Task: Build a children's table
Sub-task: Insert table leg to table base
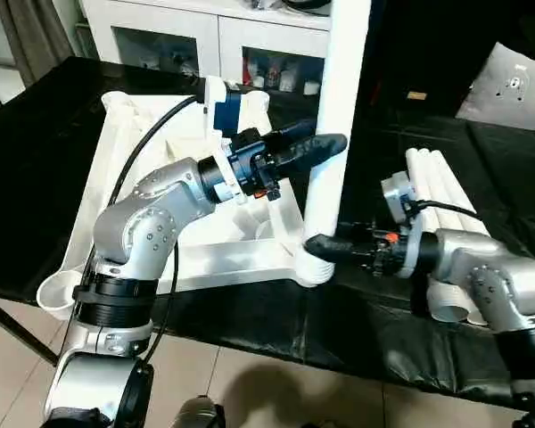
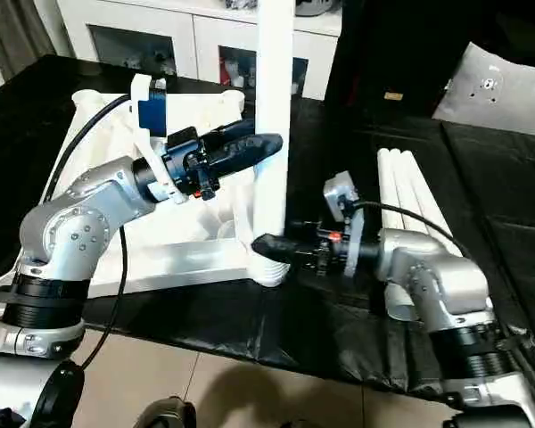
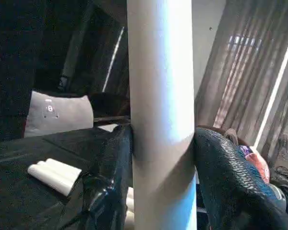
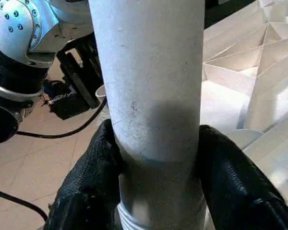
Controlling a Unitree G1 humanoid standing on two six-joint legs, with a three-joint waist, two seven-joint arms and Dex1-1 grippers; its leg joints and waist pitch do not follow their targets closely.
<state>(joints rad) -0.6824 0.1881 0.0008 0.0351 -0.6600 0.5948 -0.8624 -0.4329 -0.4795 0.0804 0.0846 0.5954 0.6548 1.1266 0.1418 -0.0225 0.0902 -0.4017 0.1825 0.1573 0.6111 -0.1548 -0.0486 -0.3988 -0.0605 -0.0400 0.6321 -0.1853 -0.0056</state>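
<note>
Leg (image 1: 339, 107), unmarked white, stands upright in table top (image 1: 134, 143) corner socket.

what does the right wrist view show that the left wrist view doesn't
Right wrist view alone: the threaded bottom end of the upright leg, the ribbed underside of the white top, the tiled floor and the left arm's silver joint.

Left wrist view alone: spare legs lying on the black table cover, and a grey cushion.

Both: the same white leg standing upright with two black fingers against its sides, the right claw low, the left claw higher.
</note>
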